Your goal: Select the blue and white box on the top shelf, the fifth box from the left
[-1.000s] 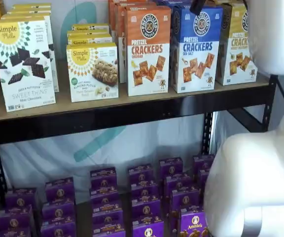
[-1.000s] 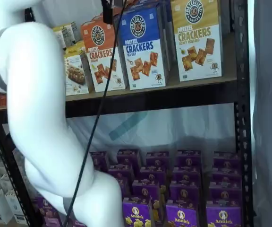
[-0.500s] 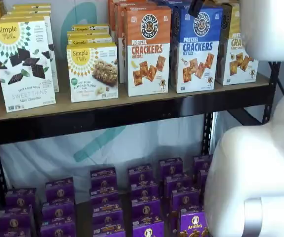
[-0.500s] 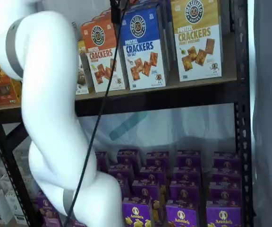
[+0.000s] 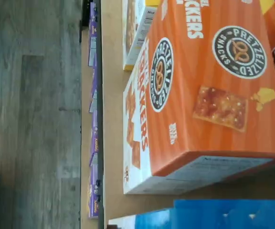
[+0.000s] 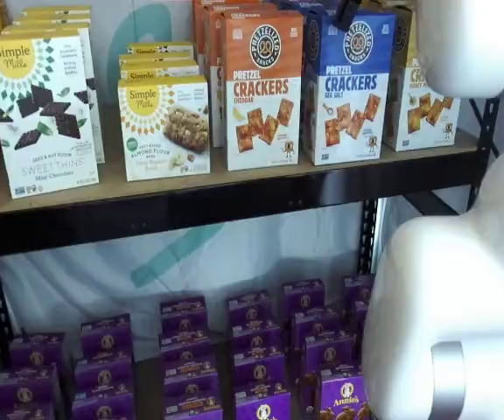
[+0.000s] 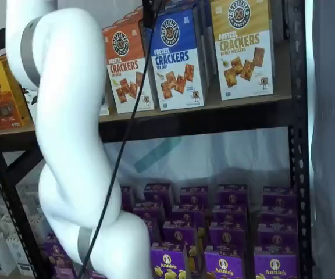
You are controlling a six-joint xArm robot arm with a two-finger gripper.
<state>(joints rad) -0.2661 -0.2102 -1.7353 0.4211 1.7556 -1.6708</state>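
Note:
The blue and white box (image 6: 348, 87) stands upright at the front of the top shelf (image 6: 191, 188), between an orange-topped and a yellow-topped cracker box; both shelf views show it (image 7: 176, 58). Only a black fingertip of my gripper (image 6: 348, 12) shows, hanging from the picture's upper edge at the box's top; in a shelf view the gripper (image 7: 151, 11) sits by the box's upper left corner. Nothing is held, and the jaws stand wide. The wrist view looks down on the orange box (image 5: 199, 95), with a strip of the blue box (image 5: 223, 214) beside it.
My white arm (image 7: 68, 133) and its black cable (image 7: 121, 145) hang in front of the shelves. The orange-topped box (image 6: 263, 87) and the yellow-topped box (image 7: 243, 46) flank the blue one. Simple Mills boxes (image 6: 42, 114) stand further left. Small purple boxes (image 6: 252, 350) fill the level below.
The arm has swung to the right in front of the shelves. The black finger has slid right, from over the orange box to the blue box's top corner. No box has moved.

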